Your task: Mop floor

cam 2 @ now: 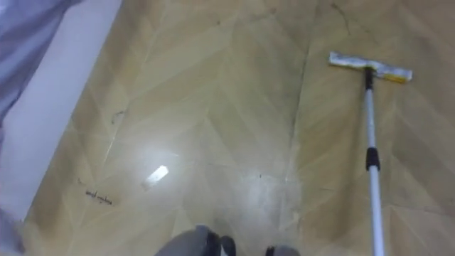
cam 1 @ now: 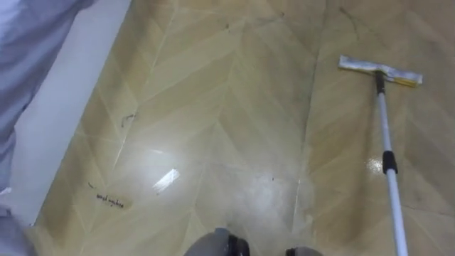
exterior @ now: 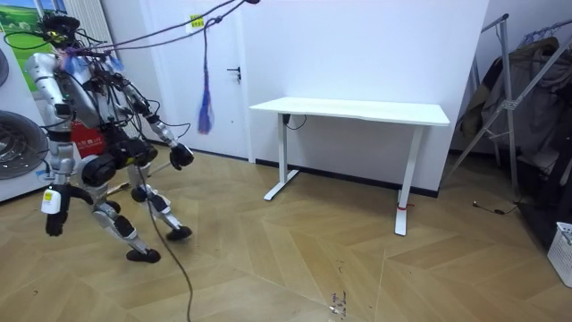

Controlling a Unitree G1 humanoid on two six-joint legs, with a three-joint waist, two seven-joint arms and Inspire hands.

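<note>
A flat mop lies on the wooden floor ahead of me to the right. Its white head (cam 1: 379,71) with a yellow end rests flat on the boards. The white pole (cam 1: 389,163) with a dark collar runs back toward me and leaves the picture at the lower right. In the room view I stand at the left with knees bent, leaning forward. My left hand (exterior: 181,155) is held out in front at hip height. My right hand (exterior: 52,204) hangs low at my side. No mop can be made out in either hand there.
A white panel (cam 1: 64,107) and pale blue cloth (cam 1: 28,50) line the floor's left side. Dark scribbles (cam 1: 110,201) mark the boards. A white desk (exterior: 357,112) stands by the wall, with a drying rack (exterior: 509,98) and a white basket (exterior: 563,250) at the room view's right.
</note>
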